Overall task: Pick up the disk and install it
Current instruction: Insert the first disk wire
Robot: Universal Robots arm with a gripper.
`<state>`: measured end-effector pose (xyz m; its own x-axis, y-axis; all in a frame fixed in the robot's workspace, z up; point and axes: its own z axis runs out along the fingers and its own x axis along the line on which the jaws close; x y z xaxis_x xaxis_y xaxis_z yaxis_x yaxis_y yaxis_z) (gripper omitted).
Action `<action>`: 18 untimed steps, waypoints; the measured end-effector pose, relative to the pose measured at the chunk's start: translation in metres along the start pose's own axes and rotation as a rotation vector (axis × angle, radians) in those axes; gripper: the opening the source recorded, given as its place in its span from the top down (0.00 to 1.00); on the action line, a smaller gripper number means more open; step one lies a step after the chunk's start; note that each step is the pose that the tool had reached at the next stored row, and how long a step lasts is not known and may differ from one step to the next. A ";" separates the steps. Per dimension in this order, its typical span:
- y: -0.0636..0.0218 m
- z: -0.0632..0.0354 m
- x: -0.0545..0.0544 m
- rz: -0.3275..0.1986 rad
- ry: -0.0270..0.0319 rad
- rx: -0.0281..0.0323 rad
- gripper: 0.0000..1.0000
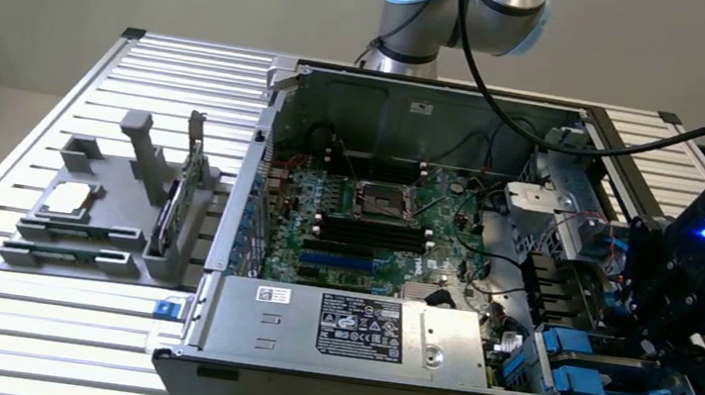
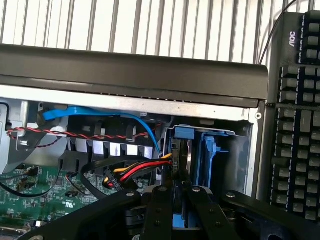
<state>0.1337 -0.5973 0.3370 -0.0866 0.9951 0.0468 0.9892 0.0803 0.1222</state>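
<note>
Blue plastic rails mark the disk (image 2: 181, 150), which stands on edge in the drive bay at the corner of the open computer case (image 1: 404, 99); in the wrist view only its dark narrow edge and blue frame show, with a second blue carrier (image 2: 210, 160) just beside it in the same bay. One gripper (image 2: 175, 200) hangs over that bay, its two black fingers (image 2: 159, 210) drawn close together and pinching the top edge of the disk between them. In the exterior view the gripper (image 1: 677, 324) sits at the exterior view's right end of the case, above two blue drive carriers (image 1: 569, 357). One motherboard (image 1: 376, 225) lies on the case floor, with one silver power supply (image 1: 365, 326) along the near wall. Outside the case, on the slatted metal table (image 1: 46, 322), one grey holder tray (image 1: 97, 228) carries one small square chip (image 1: 69, 197) and one green circuit card (image 1: 193, 174) standing upright. One black keyboard (image 2: 295, 125) lies beside the case. Room around the disk is tight: the case wall rises on one side of the bay, a bundle of red, yellow and black wires (image 2: 135, 172) and one blue cable (image 2: 100, 115) crowd the other side.
</note>
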 end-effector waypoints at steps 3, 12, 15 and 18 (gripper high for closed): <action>0.0000 0.0002 0.000 0.001 -0.0004 -0.0012 0.83; -0.0001 0.0012 0.000 0.004 -0.0010 -0.0072 0.83; -0.0003 0.0012 0.000 0.005 -0.0012 -0.0077 0.83; -0.0007 0.0011 0.001 0.006 -0.0014 -0.0077 0.83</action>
<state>0.1331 -0.5968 0.3358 -0.0803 0.9957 0.0462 0.9888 0.0738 0.1296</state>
